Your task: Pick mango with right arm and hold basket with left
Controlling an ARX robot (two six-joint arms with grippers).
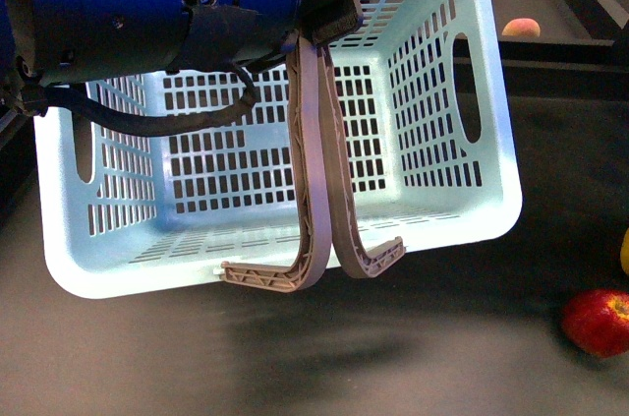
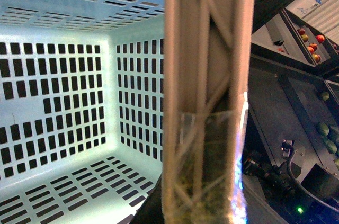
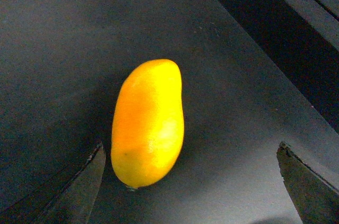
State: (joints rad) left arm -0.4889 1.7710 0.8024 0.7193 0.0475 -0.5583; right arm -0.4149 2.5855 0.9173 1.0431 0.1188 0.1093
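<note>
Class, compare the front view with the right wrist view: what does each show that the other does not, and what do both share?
Only the front view: the light blue basket, its tan handles gripped by the left hand, and a red apple. Only the right wrist view: the open right hand with the whole mango lying beyond its fingers, neither touching it. Both: the dark tabletop. A yellow sliver at the front view's right edge may be the mango; I cannot tell.

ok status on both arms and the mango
Left gripper shut on basket handles. Right gripper open, mango beyond fingers, not gripped. Mango lying on table. Nothing between fingers and mango.
</note>
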